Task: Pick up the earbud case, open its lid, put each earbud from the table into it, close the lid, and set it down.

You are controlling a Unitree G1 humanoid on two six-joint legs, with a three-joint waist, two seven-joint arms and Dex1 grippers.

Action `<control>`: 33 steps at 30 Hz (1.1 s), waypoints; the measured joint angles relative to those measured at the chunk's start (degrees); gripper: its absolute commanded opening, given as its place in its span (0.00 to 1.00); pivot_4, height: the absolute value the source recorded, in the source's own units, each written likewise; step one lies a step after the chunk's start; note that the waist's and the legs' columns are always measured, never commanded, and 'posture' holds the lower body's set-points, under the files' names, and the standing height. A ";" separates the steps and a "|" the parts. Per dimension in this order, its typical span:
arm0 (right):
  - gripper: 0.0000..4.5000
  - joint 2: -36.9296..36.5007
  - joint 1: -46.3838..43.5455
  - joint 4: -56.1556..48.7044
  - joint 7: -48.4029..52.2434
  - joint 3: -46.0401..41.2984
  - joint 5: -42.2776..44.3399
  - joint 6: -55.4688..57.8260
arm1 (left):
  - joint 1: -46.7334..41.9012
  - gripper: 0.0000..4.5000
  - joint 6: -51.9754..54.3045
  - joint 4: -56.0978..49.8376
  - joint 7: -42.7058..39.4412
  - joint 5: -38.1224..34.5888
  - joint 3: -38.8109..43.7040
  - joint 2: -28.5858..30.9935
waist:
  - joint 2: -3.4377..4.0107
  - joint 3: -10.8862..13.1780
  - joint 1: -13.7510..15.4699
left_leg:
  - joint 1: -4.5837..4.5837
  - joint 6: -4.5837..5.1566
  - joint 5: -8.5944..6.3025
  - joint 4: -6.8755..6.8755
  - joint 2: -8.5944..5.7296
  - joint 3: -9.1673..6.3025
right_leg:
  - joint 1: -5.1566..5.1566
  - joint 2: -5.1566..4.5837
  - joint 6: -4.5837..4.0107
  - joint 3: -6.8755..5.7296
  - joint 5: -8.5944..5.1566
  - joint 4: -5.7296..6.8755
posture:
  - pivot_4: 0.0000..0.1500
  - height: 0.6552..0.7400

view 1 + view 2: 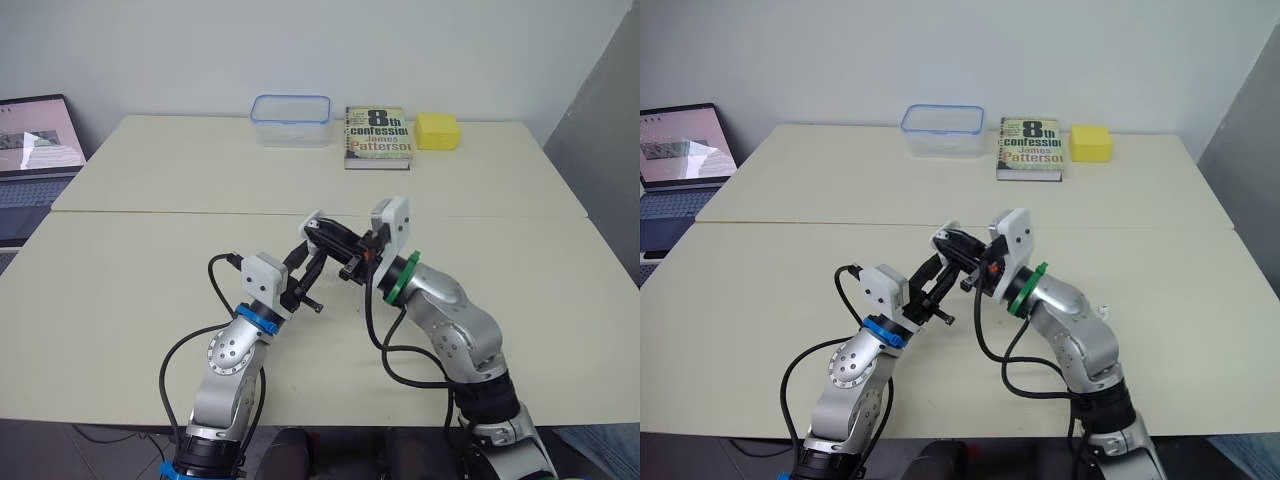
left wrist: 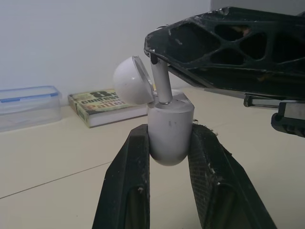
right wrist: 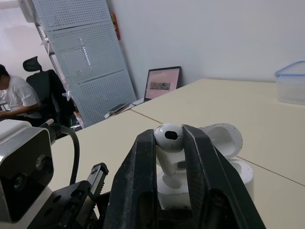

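Observation:
My left gripper (image 2: 170, 134) is shut on the white earbud case (image 2: 170, 125), held upright above the table with its lid (image 2: 132, 80) hinged open. From the right, my right gripper (image 3: 169, 134) is shut on a white earbud (image 3: 170, 136) by its head. The earbud's stem (image 2: 162, 85) points down into the top of the case. In the head views both grippers meet over the middle of the near table, the left gripper (image 1: 308, 272) just below the right gripper (image 1: 328, 238). A small white thing (image 1: 1102, 309) lies on the table by my right forearm; I cannot tell what it is.
At the far edge stand a clear box with a blue rim (image 1: 291, 120), a book (image 1: 378, 136) and a yellow sponge (image 1: 437, 131). A laptop (image 1: 35, 150) sits off the table's left. A person (image 3: 12, 95) sits in the background of the right wrist view.

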 measured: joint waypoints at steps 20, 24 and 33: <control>0.09 1.02 2.95 1.00 -1.32 1.75 -1.72 -3.85 | 0.01 0.16 0.16 0.02 0.33 0.18 -0.04 -0.08 | 0.00 0.00 0.01 | 0.00 0.00 0.00 0.00 0.01 0.00 | -0.01 0.00 0.00 0.01 0.00 0.00 | 1.00 0.99; 0.09 0.35 3.53 0.79 -1.06 2.23 -2.26 -4.77 | 0.05 0.16 0.21 0.02 0.43 0.21 -0.49 -0.12 | 0.00 0.00 0.00 | -0.01 0.00 0.00 0.00 0.01 0.00 | -0.01 0.00 0.00 0.01 0.00 0.00 | 1.00 0.99; 0.62 -0.14 4.53 0.35 -0.93 3.78 -3.92 -5.74 | 0.18 0.16 0.62 0.12 1.39 0.45 -0.27 -0.09 | 0.00 0.00 0.02 | -0.01 0.00 0.00 0.00 0.01 0.00 | -0.02 0.00 0.00 0.00 0.00 0.00 | 1.00 0.99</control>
